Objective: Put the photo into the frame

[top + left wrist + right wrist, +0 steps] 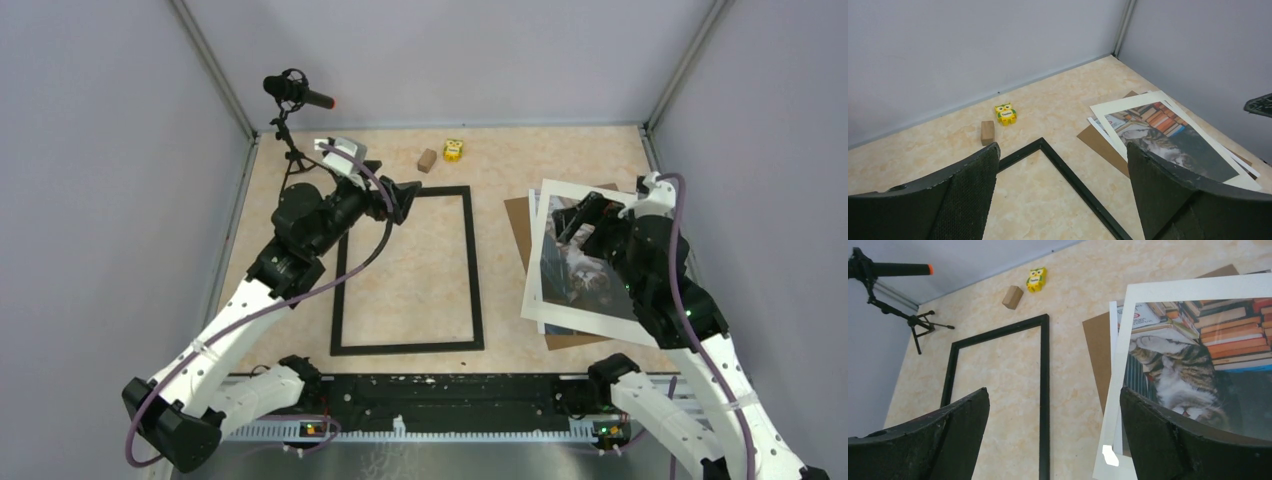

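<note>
Your left end effector (1063,150) is released, jaws wide, above the far side of the frame (473,270). Your right end effector (1055,392) is released too, above the left side of the photo (565,275). The photo lies face up on a brown board (518,225), just right of the frame, which lies flat on the desk (560,160).

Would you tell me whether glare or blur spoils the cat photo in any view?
Top external: evenly lit, but the right arm partly covers the large white-bordered cat photo. Left wrist: photo sharp, faint sheen on dark areas. Right wrist: sharp, one bright patch, likely glare, on its border.
</note>
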Action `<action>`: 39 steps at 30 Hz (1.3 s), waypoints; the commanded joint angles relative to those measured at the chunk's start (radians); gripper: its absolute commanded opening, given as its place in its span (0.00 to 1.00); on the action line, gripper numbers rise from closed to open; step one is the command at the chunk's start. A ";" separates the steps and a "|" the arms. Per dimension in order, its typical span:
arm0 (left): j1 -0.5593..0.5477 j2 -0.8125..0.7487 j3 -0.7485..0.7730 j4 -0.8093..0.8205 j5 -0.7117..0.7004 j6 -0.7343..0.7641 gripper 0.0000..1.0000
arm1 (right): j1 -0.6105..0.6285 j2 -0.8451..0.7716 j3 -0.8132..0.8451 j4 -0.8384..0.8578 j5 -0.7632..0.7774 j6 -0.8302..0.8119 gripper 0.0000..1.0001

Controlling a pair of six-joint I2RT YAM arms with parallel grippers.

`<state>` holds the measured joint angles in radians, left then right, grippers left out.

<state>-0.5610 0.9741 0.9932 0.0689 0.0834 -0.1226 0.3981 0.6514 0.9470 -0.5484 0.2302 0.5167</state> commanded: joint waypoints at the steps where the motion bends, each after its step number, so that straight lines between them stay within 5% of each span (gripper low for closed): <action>1: -0.026 0.043 0.053 0.026 0.067 -0.017 0.99 | -0.005 0.035 -0.027 -0.026 0.057 0.000 0.99; 9: -0.077 0.116 0.085 -0.021 0.090 -0.033 0.98 | -0.006 0.185 -0.073 -0.080 0.081 -0.031 0.99; 18: -0.118 0.315 0.195 -0.152 0.225 -0.100 0.98 | -0.035 0.245 -0.237 0.152 0.060 -0.082 0.99; 26: -0.193 0.559 0.326 -0.309 0.365 -0.138 0.98 | -0.368 0.461 -0.233 0.197 -0.223 -0.084 0.99; 39: -0.252 0.674 0.379 -0.394 0.375 -0.163 0.99 | -0.788 0.703 -0.152 0.085 -0.131 0.018 0.99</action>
<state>-0.8089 1.6505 1.3296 -0.3210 0.4377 -0.2718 -0.3008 1.3155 0.7437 -0.4381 0.0498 0.4828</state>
